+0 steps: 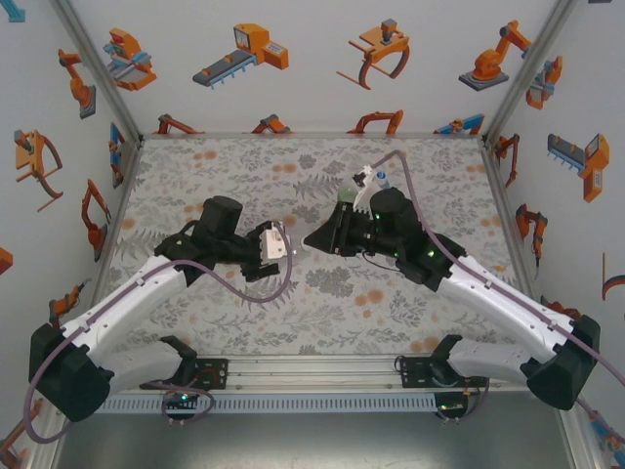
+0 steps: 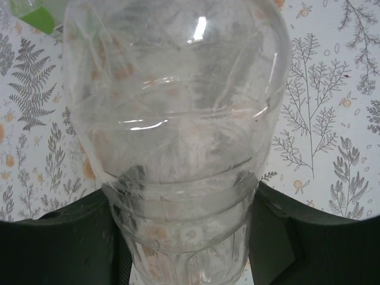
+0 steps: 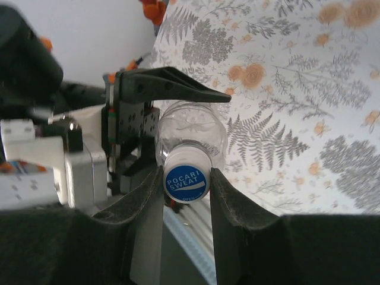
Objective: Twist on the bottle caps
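Observation:
My left gripper (image 2: 184, 205) is shut on the body of a plain clear bottle (image 2: 178, 107), its dark fingers (image 2: 65, 243) pressing both sides. In the top view the left gripper (image 1: 281, 244) holds the bottle level above the table's middle, and the right gripper (image 1: 314, 239) meets it head-on. In the right wrist view the right gripper (image 3: 186, 178) is shut on a bottle cap (image 3: 186, 183), white-sided with a blue printed top. The cap sits on the clear bottle's (image 3: 199, 124) neck. A left finger (image 3: 172, 86) reaches over the bottle.
Behind the right wrist stand a green-tinted bottle (image 1: 344, 200) and a bottle with blue on it (image 1: 379, 180). The green one also shows in the left wrist view's top-left corner (image 2: 32, 15). The flower-print table (image 1: 234, 166) lies between white walls.

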Action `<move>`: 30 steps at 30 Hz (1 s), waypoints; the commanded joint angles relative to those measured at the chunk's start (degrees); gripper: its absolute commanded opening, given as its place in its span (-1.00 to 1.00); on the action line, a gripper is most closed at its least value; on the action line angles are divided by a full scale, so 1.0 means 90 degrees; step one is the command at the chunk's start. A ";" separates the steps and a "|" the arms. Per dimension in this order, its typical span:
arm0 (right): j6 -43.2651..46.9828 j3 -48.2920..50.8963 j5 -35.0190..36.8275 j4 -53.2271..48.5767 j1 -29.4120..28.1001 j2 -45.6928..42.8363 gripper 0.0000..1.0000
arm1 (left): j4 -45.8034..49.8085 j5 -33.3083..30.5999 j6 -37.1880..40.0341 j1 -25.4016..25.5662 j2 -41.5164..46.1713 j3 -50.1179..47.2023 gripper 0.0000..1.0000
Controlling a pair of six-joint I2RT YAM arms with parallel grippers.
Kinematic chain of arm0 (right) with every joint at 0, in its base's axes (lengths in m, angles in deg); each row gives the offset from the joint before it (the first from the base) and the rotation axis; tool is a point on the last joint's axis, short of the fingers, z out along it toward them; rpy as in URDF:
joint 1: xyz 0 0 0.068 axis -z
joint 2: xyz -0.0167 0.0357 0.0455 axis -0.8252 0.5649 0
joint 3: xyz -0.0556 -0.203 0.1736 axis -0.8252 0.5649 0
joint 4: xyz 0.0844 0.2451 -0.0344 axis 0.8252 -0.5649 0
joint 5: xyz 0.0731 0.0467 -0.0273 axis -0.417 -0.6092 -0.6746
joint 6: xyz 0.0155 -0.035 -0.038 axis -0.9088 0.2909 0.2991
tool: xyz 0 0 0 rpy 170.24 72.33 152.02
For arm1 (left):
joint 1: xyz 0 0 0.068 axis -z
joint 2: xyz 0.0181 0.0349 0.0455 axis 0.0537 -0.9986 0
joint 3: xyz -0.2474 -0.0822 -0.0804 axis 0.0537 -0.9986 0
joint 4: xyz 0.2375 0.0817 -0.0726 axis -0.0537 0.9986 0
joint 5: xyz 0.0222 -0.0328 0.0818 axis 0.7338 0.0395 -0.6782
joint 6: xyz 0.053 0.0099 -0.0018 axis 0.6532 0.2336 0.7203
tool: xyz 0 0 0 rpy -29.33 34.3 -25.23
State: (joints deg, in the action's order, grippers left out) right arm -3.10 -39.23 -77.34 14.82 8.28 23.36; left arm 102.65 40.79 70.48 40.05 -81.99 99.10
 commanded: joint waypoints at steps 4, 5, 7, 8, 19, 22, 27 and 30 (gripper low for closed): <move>-0.1358 0.0069 0.0673 -0.0159 0.0015 -0.0061 -1.00 | -0.0375 -0.0069 -0.0151 0.0035 -0.0061 0.0099 -0.57; -0.1308 0.0058 0.0682 -0.0197 0.0015 -0.0039 -1.00 | -0.0375 -0.0084 -0.0174 0.0040 -0.0076 0.0114 -0.43; -0.1187 0.0029 0.0690 -0.0253 0.0017 0.0004 -1.00 | -0.0384 -0.0103 -0.0194 0.0034 -0.0094 0.0128 -0.13; -0.1076 0.0015 0.0696 -0.0291 0.0020 0.0038 -1.00 | -0.0401 -0.0099 -0.0208 0.0030 -0.0094 0.0126 0.24; 0.1250 -0.1182 0.1542 -0.2058 0.0349 0.0769 -1.00 | -0.0399 -0.0229 -0.0248 0.0024 -0.0028 0.0128 0.93; 0.2002 -0.1711 0.1708 -0.2426 0.0551 0.1223 -1.00 | -0.0397 -0.0273 -0.0233 0.0022 -0.0004 0.0127 0.94; 0.3104 -0.2846 0.1728 -0.2882 0.0941 0.2258 -1.00 | -0.0362 -0.0288 -0.0213 0.0024 -0.0015 0.0136 0.94; 0.3542 -0.3484 0.1727 -0.2970 0.1188 0.2925 -1.00 | -0.0350 -0.0294 -0.0213 0.0027 -0.0001 0.0126 0.94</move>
State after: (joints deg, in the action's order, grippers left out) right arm 21.03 -66.40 -63.20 -8.58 17.52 46.47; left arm 99.61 37.98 68.99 40.16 -82.84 99.10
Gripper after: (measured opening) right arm 0.325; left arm 0.966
